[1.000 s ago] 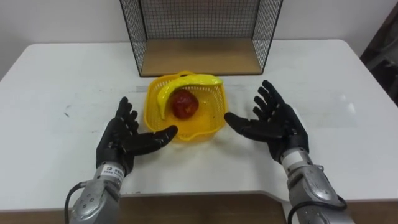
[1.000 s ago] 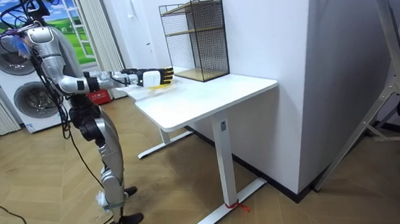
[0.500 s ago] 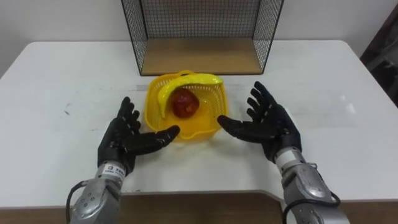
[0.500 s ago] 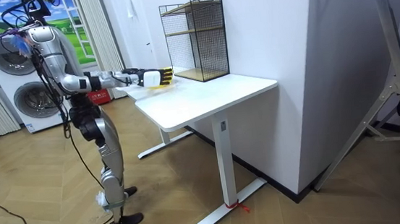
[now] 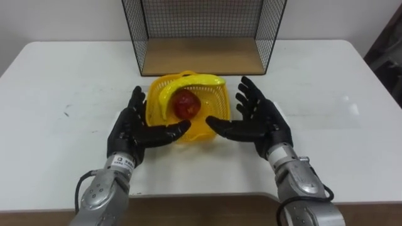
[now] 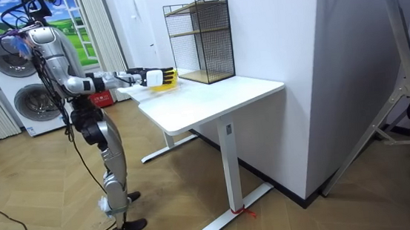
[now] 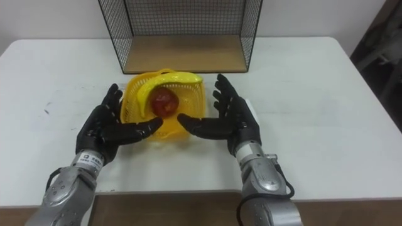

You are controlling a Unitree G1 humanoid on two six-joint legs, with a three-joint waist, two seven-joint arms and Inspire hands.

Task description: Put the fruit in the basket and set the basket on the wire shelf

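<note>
A yellow plastic basket (image 5: 210, 100) (image 7: 130, 99) stands on the white table (image 5: 326, 107) just in front of the wire shelf (image 5: 201, 56). A yellow banana (image 5: 188, 83) and a red apple (image 5: 186, 104) lie inside it. My left hand (image 5: 133, 133) is open against the basket's left side, thumb reaching over its front rim. My right hand (image 5: 257, 124) is open beside the right side, thumb toward the front rim. In the room view I stand at the table's end with both arms stretched out to the basket (image 6: 164, 77).
The wire shelf has a wooden floor board (image 5: 201, 58) and an open front facing me; it stands at the table's far edge by the wall. In the room view it has an upper level (image 6: 197, 22). Bare tabletop lies left and right of my hands.
Both hands have moved inward and forward, from apart on either side of the basket to flanking it closely. Basket and fruit have not moved.
</note>
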